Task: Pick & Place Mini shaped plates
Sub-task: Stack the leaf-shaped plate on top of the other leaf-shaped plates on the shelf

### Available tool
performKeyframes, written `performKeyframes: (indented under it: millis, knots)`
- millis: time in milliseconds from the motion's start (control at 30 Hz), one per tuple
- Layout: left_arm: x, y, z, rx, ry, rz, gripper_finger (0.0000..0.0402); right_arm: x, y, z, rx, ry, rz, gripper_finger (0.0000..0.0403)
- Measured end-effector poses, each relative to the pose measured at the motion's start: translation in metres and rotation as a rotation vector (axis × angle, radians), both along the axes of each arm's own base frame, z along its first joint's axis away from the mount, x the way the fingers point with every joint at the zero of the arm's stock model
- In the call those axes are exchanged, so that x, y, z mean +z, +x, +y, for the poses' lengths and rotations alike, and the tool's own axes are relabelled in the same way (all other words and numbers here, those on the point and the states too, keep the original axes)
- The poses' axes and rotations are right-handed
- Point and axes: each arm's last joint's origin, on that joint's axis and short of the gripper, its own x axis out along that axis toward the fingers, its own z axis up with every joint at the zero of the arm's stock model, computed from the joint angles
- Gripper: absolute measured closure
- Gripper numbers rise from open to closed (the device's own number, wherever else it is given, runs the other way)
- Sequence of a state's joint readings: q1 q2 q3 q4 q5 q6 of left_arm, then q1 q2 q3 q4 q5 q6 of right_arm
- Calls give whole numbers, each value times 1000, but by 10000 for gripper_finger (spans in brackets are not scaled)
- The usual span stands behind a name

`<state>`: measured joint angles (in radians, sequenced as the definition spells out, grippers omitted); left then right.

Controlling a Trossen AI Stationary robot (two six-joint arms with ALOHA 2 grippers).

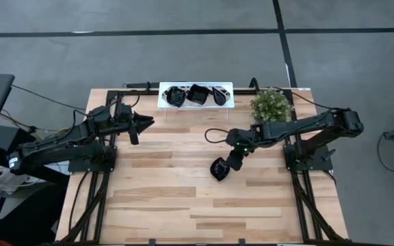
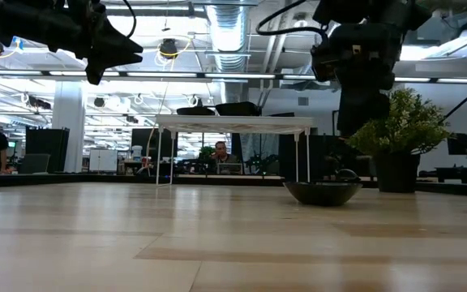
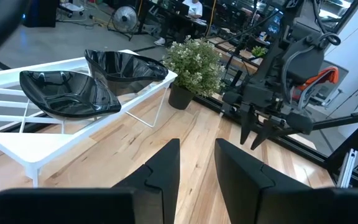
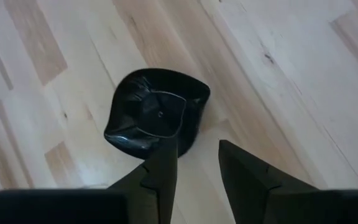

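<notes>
While the left gripper [image 1: 144, 123] was held with fingers slightly apart and empty near the white tray [image 1: 163, 101] bearing three black dishes [image 1: 197, 93], the right gripper [image 1: 230, 166] was poised, fingers parted, just above a wavy-edged black dish [image 4: 156, 118] set on the table [image 1: 169, 198].

Three black plates [image 3: 70, 93] lie on the white tray [image 3: 17, 146]. A small potted plant [image 3: 191, 68] stands just beside it. The left gripper [image 3: 196, 165] has a gap between its fingers.

Right gripper [image 4: 194, 155] low over table, fingers parted (empty); left gripper [image 3: 194, 165] raised, parted.
</notes>
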<state>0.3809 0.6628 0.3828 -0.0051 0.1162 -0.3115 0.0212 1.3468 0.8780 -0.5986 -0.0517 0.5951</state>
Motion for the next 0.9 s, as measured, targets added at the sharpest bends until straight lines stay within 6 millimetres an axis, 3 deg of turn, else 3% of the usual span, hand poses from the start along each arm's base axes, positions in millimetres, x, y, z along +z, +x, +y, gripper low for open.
performKeyframes:
  millis: [167,567,900]
  knots:
    - [0,0,0,0,0,0,300,-4,2,0,-15,0,16,289]
    - [1,0,0,-10,19,-5,300,-41,21,6,-13,11,124,289]
    - [2,0,0,-11,20,-7,300,-41,21,5,-18,10,126,289]
